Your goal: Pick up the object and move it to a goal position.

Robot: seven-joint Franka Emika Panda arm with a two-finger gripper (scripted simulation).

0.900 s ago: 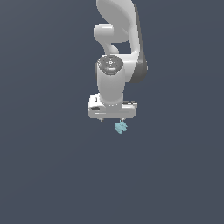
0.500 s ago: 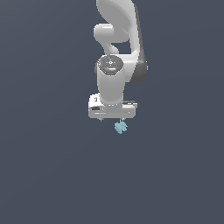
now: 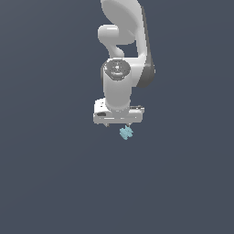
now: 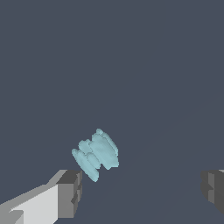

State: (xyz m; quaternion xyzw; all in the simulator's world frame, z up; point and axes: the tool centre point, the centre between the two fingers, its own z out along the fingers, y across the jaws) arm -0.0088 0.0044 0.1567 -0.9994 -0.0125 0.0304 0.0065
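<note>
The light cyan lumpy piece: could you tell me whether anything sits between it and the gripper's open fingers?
Nothing visible does. In the wrist view the light cyan lumpy piece lies just beyond one of the gripper's spread fingers, with only bare dark surface between.

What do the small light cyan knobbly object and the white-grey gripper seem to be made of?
Small light cyan knobbly object: looks like matte plastic or rubber, with flat, dull shading; a render, so uncertain. White-grey gripper: smooth painted metal or hard plastic, with darker grey matte finger pads.
</note>
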